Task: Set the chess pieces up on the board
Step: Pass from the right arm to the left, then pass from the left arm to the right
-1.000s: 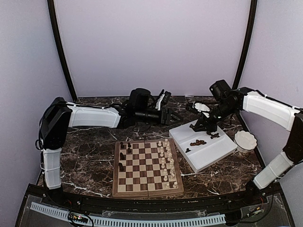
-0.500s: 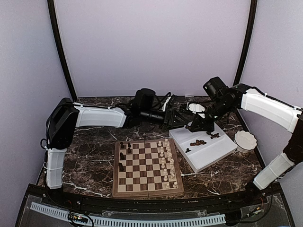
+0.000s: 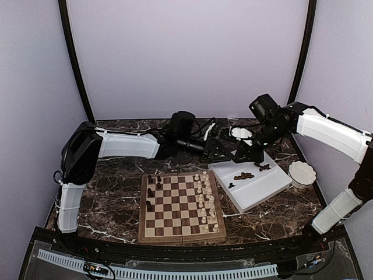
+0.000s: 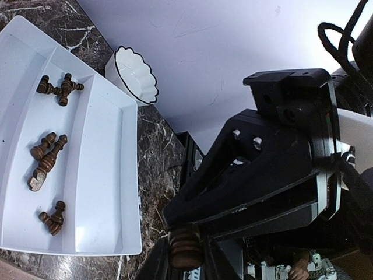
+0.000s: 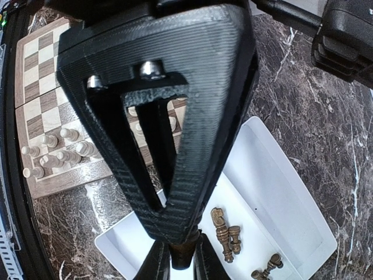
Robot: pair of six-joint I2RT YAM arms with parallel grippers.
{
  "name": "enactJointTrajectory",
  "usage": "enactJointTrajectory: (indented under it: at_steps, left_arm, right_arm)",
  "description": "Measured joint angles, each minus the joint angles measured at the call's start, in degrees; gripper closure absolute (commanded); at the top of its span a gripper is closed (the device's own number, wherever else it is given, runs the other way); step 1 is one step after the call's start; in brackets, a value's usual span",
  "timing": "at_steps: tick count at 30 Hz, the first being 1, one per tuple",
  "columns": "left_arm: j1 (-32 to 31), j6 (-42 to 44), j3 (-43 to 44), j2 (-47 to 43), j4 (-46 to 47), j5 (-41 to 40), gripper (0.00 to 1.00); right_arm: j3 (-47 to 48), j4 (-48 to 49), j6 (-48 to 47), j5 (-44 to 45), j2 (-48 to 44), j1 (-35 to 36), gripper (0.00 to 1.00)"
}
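The board (image 3: 141, 211) lies at the table's centre, with a few dark chess pieces (image 3: 150, 192) on its left squares and cream ones on its right. More dark pieces (image 3: 243, 175) lie in the white tray (image 3: 259, 192). My two grippers meet tip to tip above the tray's far left corner. My left gripper (image 3: 224, 153) is shut on a dark brown piece (image 4: 186, 248). My right gripper (image 3: 238, 156) grips what looks like the same piece (image 5: 185, 252) from the other side. The piece is hidden between the fingers in the top view.
A white scalloped bowl (image 3: 302, 173) stands right of the tray. The tray's compartments (image 4: 99, 157) hold several loose dark pieces (image 4: 46, 157). Cream pieces (image 3: 204, 198) stand in the board's right columns. The arms cross the table's back half.
My left arm has reached to the right until its gripper met the right gripper. My right gripper has shifted slightly left, above the tray's corner.
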Motion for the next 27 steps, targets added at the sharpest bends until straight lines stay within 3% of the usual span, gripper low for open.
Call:
enactJointTrajectory:
  at_steps: [3, 9, 13, 18, 27]
  left_arm:
    - [0.0, -0.2, 0.1, 0.0, 0.0, 0.5, 0.9]
    - [0.0, -0.7, 0.0, 0.0, 1.8, 0.9, 0.93]
    - [0.0, -1.5, -3.1, -0.7, 8.5, 0.1, 0.94]
    - [0.0, -2.2, -8.7, -2.7, 18.0, -2.5, 0.95]
    - [0.0, -2.1, -11.9, -5.5, 31.7, -7.3, 0.95]
  right_arm:
    - [0.2, -0.4, 0.0, 0.0, 0.0, 0.1, 0.82]
    - [1.6, -1.0, 0.4, -1.1, -0.1, -0.5, 0.56]
    - [2.7, 0.3, 4.7, -9.8, -1.7, -7.6, 0.5]
    - [-1.0, 13.1, 20.5, -27.2, -5.9, -23.1, 0.46]
    - [-15.7, 30.7, 46.2, -48.4, -4.8, -24.4, 0.34]
